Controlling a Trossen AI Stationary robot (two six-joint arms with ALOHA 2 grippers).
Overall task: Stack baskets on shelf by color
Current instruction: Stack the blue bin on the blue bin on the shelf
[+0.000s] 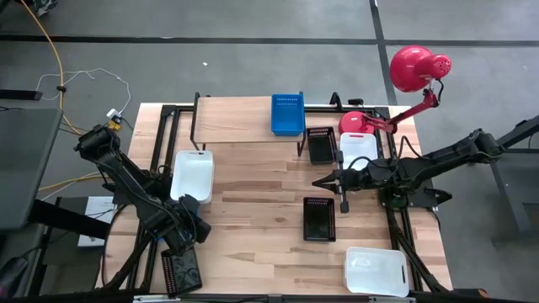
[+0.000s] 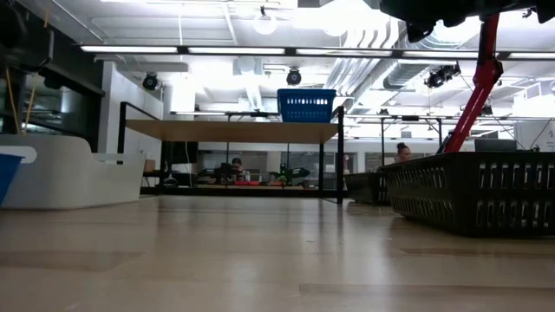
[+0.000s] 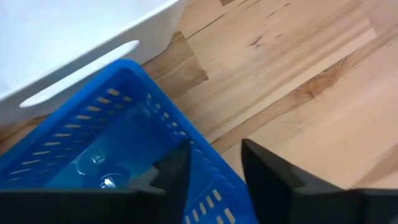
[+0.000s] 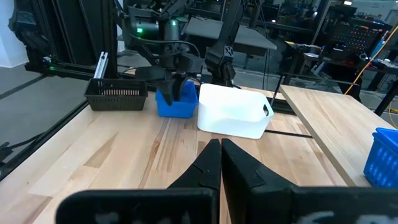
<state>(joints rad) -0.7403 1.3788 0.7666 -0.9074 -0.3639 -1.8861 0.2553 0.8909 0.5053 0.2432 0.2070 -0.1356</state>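
Left gripper (image 3: 211, 168) straddles upright blue basket's (image 3: 93, 162) rim.

Worktop (image 1: 253, 210): pale wood planks, smooth with a slight sheen. Shelf (image 1: 236, 118): same light wood top on thin black metal legs. White basket (image 4: 233, 112): smooth, glossy plastic. Blue basket (image 3: 93, 155): glossy slotted plastic. Black basket (image 2: 473, 191): matt mesh sides. Lamp (image 1: 417, 67): glossy red shade.
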